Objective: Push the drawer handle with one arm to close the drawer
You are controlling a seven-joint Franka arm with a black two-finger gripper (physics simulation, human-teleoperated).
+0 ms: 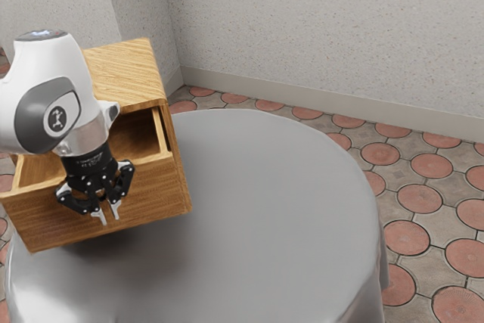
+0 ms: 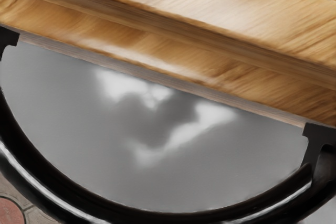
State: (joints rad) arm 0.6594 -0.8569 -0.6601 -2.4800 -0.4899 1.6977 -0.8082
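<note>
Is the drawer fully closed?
No, the exterior view shows the drawer standing open, its inside visible beyond its front panel.

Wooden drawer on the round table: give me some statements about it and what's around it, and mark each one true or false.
1. The drawer is fully closed. False: it stands open, pulled out from the cabinet.
2. The handle is black and curved. True.
3. The table is covered in bright red. False: its covering is grey.
4. The gripper is at the drawer's front. True.
5. The floor has round reddish tiles. True.
6. The cabinet is made of clear glass. False: it looks like wood.
</note>
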